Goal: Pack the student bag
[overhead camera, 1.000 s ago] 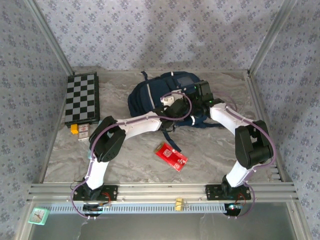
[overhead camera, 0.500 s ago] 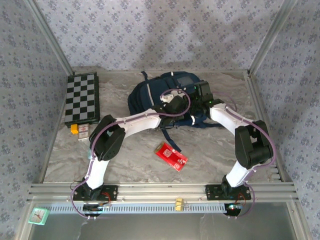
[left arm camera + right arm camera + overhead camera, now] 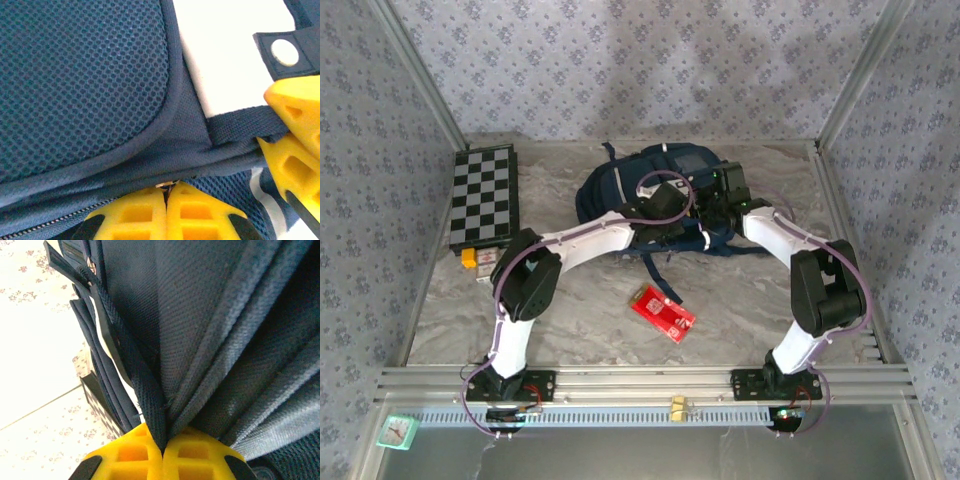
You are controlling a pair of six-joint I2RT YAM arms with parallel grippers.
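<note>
Two claws, both pinched fully shut on the student bag (image 3: 608,192).
Nearest, red packet (image 3: 662,312) flat on the table (image 3: 750,300); beyond, left claw (image 3: 166,192) closed at the bag's zipper (image 3: 47,226), right claw (image 3: 163,441) closed on a fold of navy fabric; bag lying at the table's far middle.

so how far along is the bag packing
Early. Nothing looks packed: the red packet and chessboard lie on the table outside the student bag. In hand: left jaws shut on its zipper pull, right jaws pinching its fabric. Left: unzip, load, close.
</note>
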